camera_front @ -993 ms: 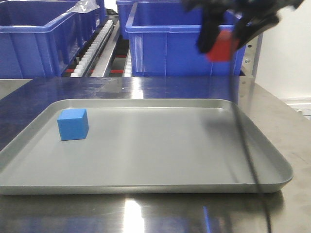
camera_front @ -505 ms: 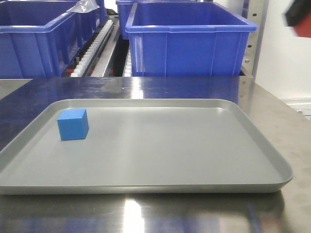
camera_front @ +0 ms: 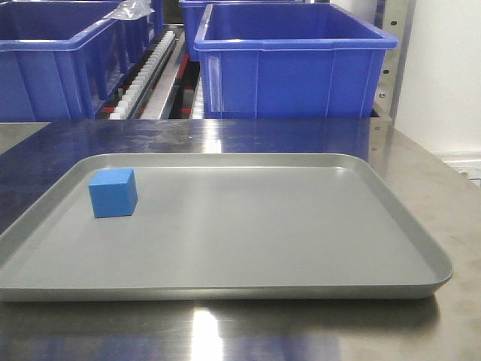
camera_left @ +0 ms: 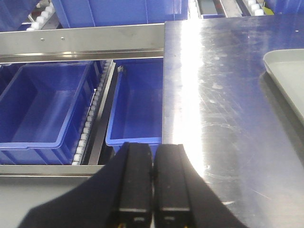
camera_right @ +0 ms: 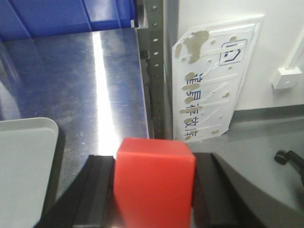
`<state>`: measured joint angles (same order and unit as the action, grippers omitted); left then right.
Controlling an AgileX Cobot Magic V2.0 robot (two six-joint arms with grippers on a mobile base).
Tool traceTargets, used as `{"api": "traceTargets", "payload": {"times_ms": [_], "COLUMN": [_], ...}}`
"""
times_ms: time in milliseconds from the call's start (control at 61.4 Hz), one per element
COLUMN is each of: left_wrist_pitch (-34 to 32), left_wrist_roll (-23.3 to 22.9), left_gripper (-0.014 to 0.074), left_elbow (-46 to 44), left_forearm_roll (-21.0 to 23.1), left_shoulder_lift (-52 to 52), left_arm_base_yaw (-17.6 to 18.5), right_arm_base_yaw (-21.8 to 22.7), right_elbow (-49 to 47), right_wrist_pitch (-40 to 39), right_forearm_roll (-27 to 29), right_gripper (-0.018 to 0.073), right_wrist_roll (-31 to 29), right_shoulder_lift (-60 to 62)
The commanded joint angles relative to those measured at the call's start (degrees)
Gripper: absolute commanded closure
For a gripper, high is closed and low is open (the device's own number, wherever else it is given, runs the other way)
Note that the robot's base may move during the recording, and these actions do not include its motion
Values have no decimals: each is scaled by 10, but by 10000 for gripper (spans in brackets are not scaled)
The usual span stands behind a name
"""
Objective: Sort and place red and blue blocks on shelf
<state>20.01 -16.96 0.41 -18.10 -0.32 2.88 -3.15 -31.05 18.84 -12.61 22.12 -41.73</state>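
A blue block (camera_front: 113, 192) sits at the left of the grey metal tray (camera_front: 406, 226) in the front view. Neither gripper shows in that view. In the right wrist view my right gripper (camera_right: 154, 183) is shut on a red block (camera_right: 154, 178), held in the air over the steel table's right edge; a corner of the tray (camera_right: 23, 156) lies to its left. In the left wrist view my left gripper (camera_left: 152, 178) is shut and empty, above the table's left edge, with the tray's corner (camera_left: 285, 76) at the far right.
Blue bins (camera_front: 293, 60) stand on roller shelves behind the table. More blue bins (camera_left: 45, 104) sit on a lower shelf left of the table. A perforated metal post (camera_right: 154, 61) and a white wall with a stained sign (camera_right: 213, 76) stand at the table's right.
My right gripper with the red block has swung from above the tray's back right corner out to the right and left the front view. The blue block has not moved.
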Motion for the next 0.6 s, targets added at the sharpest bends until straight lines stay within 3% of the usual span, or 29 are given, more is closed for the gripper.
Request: {"api": "traceTargets", "payload": {"times_ms": [0,586], "left_wrist_pitch": [-36,-36], "left_wrist_roll": [-2,-2], "left_gripper": [463,463], "left_elbow": [26,26], "left_forearm_roll": [-3,-3], "left_shoulder_lift": [-9,-9], "left_arm_base_yaw": [0,0], "right_arm_base_yaw": [6,6], "right_elbow": [7,107], "right_wrist_pitch": [-65,-130], "right_forearm_roll": [-12,-12], "right_gripper": [512,512], "right_wrist_roll": [-3,-3], "right_shoulder_lift": [32,98]}}
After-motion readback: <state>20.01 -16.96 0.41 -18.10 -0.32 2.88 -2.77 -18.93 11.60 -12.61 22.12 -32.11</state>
